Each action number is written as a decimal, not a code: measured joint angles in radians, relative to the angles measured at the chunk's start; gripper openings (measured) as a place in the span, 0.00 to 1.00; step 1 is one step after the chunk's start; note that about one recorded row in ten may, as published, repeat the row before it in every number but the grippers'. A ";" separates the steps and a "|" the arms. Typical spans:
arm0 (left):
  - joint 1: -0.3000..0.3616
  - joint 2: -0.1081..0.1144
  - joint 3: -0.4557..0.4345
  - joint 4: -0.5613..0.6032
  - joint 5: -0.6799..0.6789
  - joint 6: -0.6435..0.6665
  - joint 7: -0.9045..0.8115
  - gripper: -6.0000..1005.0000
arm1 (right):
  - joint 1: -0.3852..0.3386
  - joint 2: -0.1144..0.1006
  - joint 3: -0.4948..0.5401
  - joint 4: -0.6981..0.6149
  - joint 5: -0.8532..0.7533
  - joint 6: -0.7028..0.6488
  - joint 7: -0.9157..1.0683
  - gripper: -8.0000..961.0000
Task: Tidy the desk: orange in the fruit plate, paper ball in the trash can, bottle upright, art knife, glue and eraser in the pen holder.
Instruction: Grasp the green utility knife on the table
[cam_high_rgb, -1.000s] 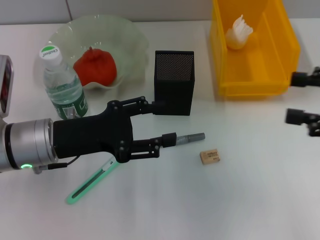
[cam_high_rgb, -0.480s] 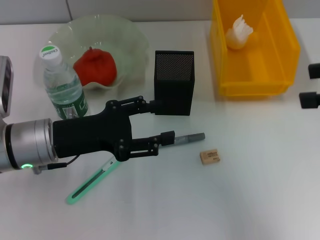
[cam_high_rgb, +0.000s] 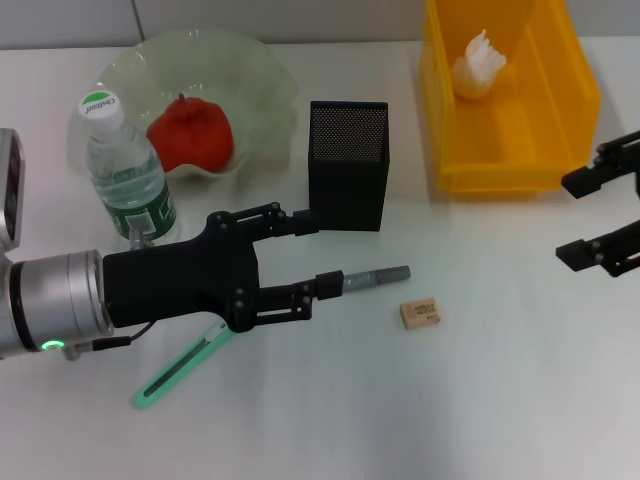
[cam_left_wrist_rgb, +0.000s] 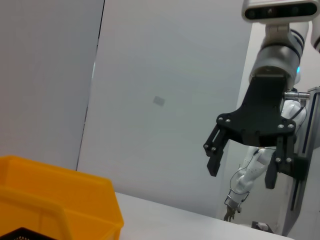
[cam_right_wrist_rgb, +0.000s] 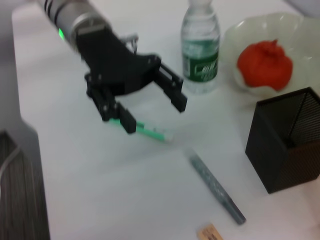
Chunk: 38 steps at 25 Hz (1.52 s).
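Observation:
My left gripper is open just in front of the black mesh pen holder, and its lower fingertip overlaps the left end of the grey glue stick. The green art knife lies partly under that arm. A tan eraser lies to the right of the glue. The orange sits in the glass fruit plate. The bottle stands upright. A paper ball is in the yellow trash can. My right gripper is open at the right edge. In the right wrist view the left gripper hangs over the art knife, near the glue.
The pen holder stands between the fruit plate and the yellow trash can. The left wrist view shows my right gripper far off, open. White tabletop lies bare in front of the eraser and to the right of it.
My right gripper slid out to the right edge, then came back in to the left. The left gripper shifted slightly toward the near side, still open.

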 joint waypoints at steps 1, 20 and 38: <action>0.002 0.000 0.000 0.000 0.000 0.000 0.001 0.75 | 0.020 -0.001 -0.017 0.002 -0.022 0.000 0.000 0.80; 0.057 0.002 -0.137 0.022 0.000 -0.024 0.023 0.75 | -0.304 0.066 0.056 0.485 0.565 0.261 -0.658 0.80; 0.051 0.006 -0.066 0.399 0.240 -0.018 -0.486 0.75 | -0.368 0.064 0.280 1.321 0.737 0.159 -1.330 0.80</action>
